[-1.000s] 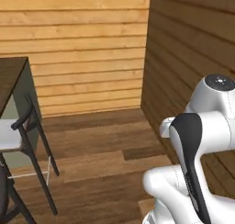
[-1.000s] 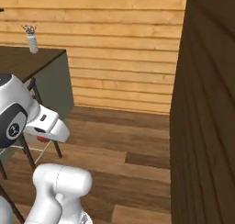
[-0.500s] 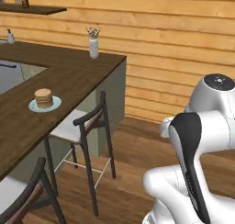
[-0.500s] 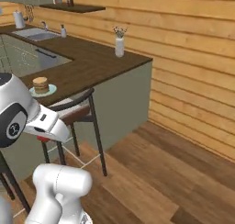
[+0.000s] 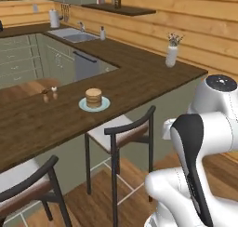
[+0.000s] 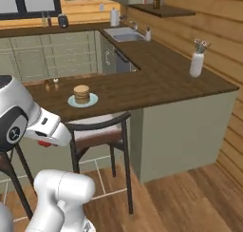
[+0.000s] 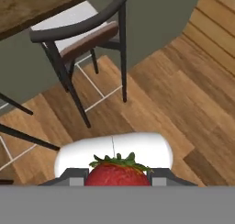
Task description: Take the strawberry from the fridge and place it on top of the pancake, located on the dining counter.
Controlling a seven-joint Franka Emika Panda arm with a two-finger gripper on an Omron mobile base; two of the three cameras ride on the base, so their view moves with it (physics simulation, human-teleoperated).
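The gripper [image 7: 118, 175] is squeezing the strawberry [image 7: 118, 171] tight. The pancake [image 6: 81, 93] is sitting on its plate on the dining counter [image 6: 156, 81], higher up and ahead of the gripper, past the stool [image 7: 80, 32].

The whole scene has been shifted in both base views, so the base and its cameras have been turned, not the things. A second ago only plank wall and floor were faced, with a counter corner at 9 o'clock. Now the counter [image 5: 139, 77] is spread across both views. The pancake [image 5: 93, 97], seen at 9 o'clock in the left base view half a second ago, is now placed near centre, and the sink [image 5: 76, 35] has been brought in at 11 o'clock.
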